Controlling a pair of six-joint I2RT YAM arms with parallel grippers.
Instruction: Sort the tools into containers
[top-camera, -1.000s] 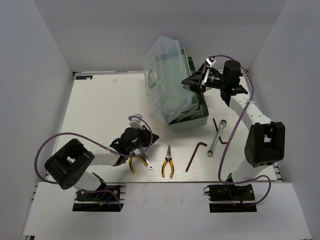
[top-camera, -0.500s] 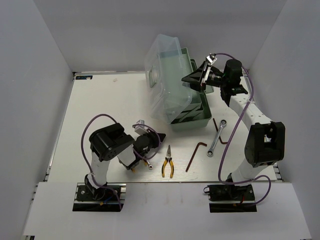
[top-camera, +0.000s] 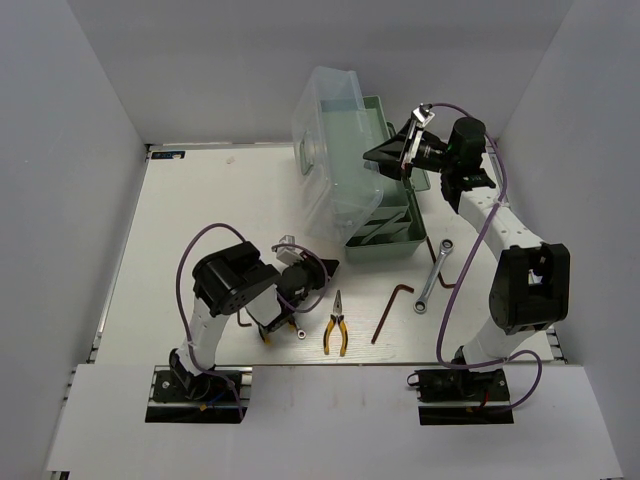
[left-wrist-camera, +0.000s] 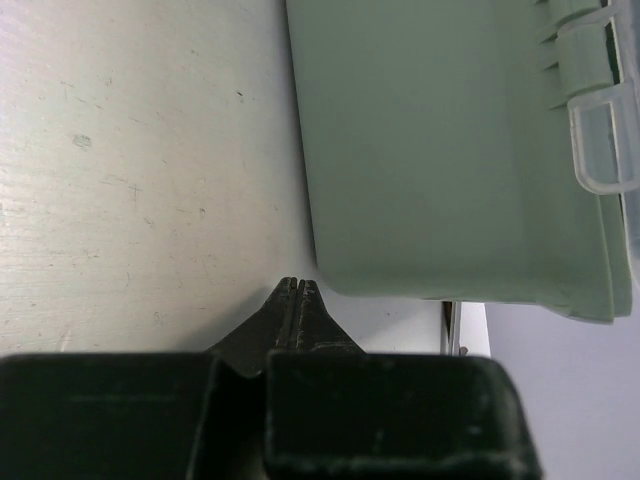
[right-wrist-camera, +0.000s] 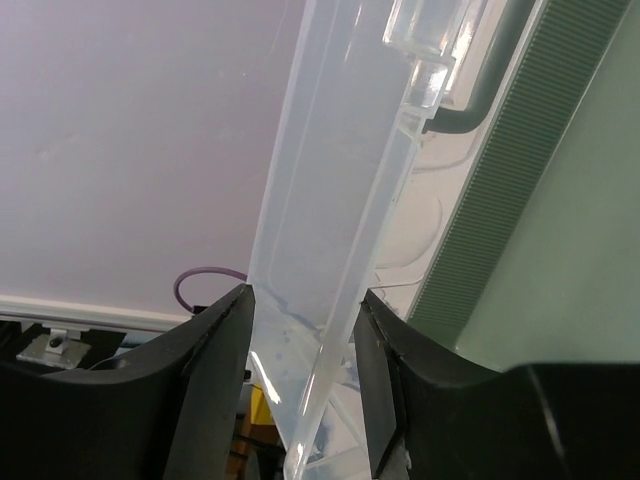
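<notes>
The green toolbox (top-camera: 388, 238) stands right of centre, its clear lid (top-camera: 330, 140) raised and pinched at the edge by the right gripper (right-wrist-camera: 300, 320). Yellow-handled pliers (top-camera: 336, 326) lie loose nearer the front. The left gripper (left-wrist-camera: 298, 291) is closed tight, seemingly empty.

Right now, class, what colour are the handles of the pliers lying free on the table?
Yellow; the pliers show best in the top external view.
</notes>
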